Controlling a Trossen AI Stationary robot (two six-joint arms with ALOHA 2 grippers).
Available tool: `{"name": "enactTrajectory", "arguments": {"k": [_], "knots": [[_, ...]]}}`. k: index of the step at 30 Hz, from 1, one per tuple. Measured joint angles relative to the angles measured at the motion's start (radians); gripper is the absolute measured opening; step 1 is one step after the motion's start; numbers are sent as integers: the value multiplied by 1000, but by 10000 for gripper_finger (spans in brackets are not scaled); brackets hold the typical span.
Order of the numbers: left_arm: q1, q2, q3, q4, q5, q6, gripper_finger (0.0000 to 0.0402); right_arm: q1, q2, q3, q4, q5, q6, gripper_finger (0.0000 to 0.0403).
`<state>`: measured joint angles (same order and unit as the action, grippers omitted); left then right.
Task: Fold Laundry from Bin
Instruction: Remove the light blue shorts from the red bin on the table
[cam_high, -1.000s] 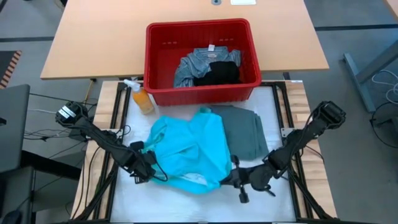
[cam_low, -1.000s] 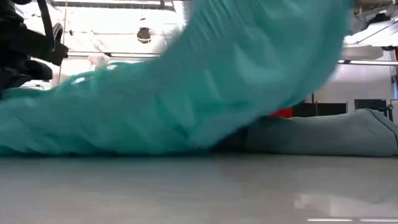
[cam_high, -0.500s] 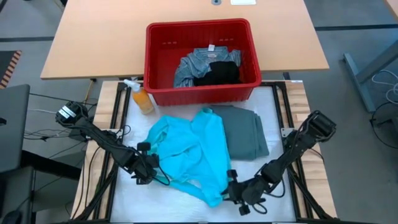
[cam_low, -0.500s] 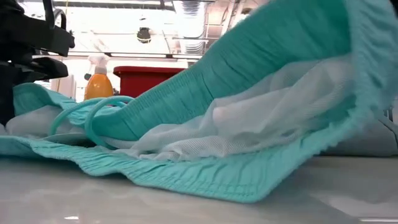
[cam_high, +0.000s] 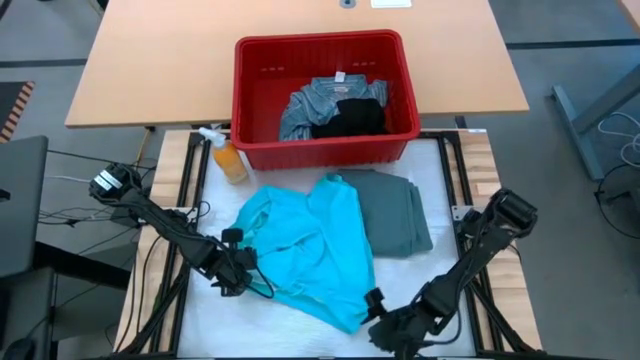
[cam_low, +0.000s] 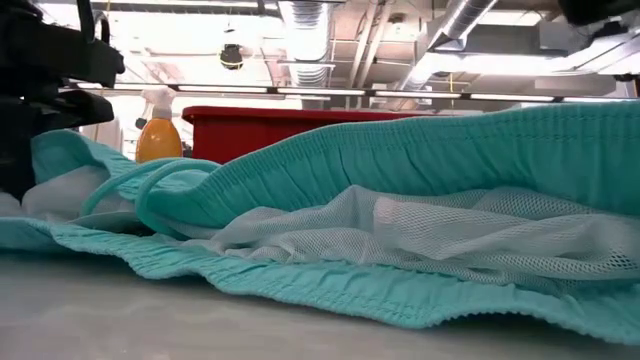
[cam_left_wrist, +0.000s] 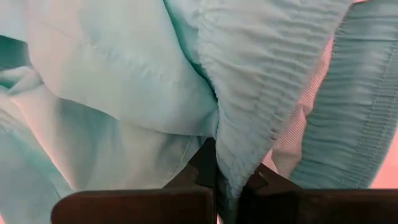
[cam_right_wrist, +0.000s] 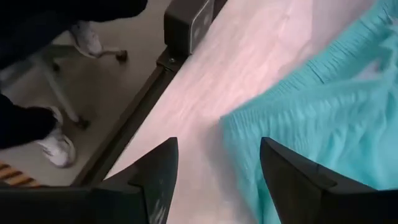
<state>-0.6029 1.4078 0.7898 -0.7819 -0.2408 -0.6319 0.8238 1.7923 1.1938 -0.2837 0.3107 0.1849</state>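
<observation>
the white table (cam_high: 400, 275) carries everything near the arms, and the tan desk (cam_high: 150, 60) lies beyond it, on the far side from both grippers. the bin (cam_high: 250, 100), red with slotted walls, stands well ahead of both sets of jaws at the table's far edge; inside it lie the mottled blue-grey garment (cam_high: 310, 105) and the black garment (cam_high: 358, 118), touching each other. the turquoise garment (cam_high: 310, 250) is spread rumpled across the table between the two grippers, its ribbed waistband and white mesh lining showing in the low view (cam_low: 400, 230). the grey-green garment (cam_high: 395, 212) lies folded flat just beside the turquoise one, touching its edge, ahead of the right gripper and between it and the bin. the left gripper (cam_high: 232, 275) sits at the turquoise garment's left edge, its jaws clenched on a fold of the waistband; the left wrist view shows the cloth (cam_left_wrist: 249, 112) pinched between the two dark fingers (cam_left_wrist: 202, 168). the right gripper (cam_high: 385, 328) is low at the near edge of the table, its jaws released and spread, holding nothing; the right wrist view shows the turquoise hem (cam_right_wrist: 298, 124) lying on the table just beyond the parted fingers (cam_right_wrist: 158, 174), apart from them. the orange spray bottle (cam_high: 228, 157) stands just beside the bin's left corner, ahead of the left gripper.
</observation>
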Motion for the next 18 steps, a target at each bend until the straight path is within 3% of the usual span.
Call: {"name": "enactTrajectory", "arguments": {"k": [10,18], "knots": [[0,0,0,4,8,11,0,-14,171,124,-1,89,-107,250],[0,0,0,15,30,11,0,-11,217,206,-73,250,-90,250]]}}
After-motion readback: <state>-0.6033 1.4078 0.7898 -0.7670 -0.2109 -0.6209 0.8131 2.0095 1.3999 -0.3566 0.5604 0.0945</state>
